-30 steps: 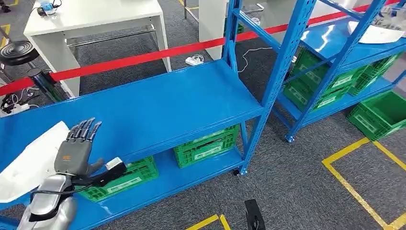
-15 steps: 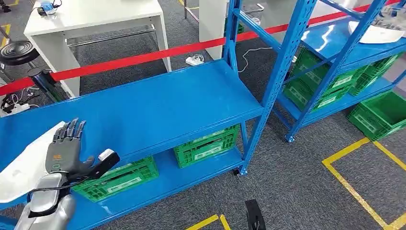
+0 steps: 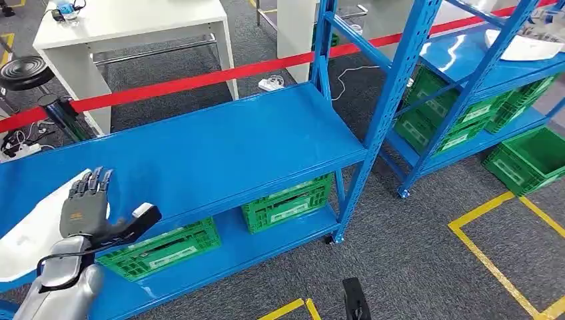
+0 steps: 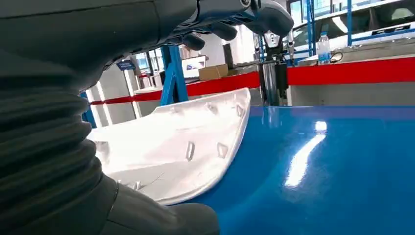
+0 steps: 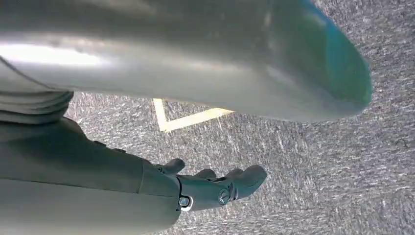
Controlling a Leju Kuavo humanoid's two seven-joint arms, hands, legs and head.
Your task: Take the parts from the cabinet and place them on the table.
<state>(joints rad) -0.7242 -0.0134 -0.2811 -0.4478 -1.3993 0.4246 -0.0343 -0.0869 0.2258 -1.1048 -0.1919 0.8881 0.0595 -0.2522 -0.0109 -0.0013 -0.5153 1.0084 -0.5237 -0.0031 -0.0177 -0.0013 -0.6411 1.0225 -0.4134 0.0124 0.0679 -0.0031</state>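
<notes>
A white moulded plastic part (image 3: 30,233) lies at the left end of the blue cabinet shelf (image 3: 220,147). My left hand (image 3: 90,208) hovers open over the part's right edge, fingers stretched forward and thumb out to the right. In the left wrist view the white part (image 4: 181,142) lies close under the hand, whose dark fingers (image 4: 230,22) stay above it without touching. My right hand (image 5: 215,188) hangs over the grey carpet, fingers loosely extended and holding nothing. A second white part (image 3: 526,47) sits on the far right rack. The white table (image 3: 133,27) stands behind the shelf.
Green crates (image 3: 286,200) sit on the lower shelf under the blue top. A red barrier tape (image 3: 200,79) runs behind the cabinet. Another blue rack (image 3: 466,73) with green crates stands to the right. Yellow tape lines (image 3: 493,260) mark the carpet.
My left hand has slid left along the shelf front, from beside the white part to over its right edge. The hand stays open.
</notes>
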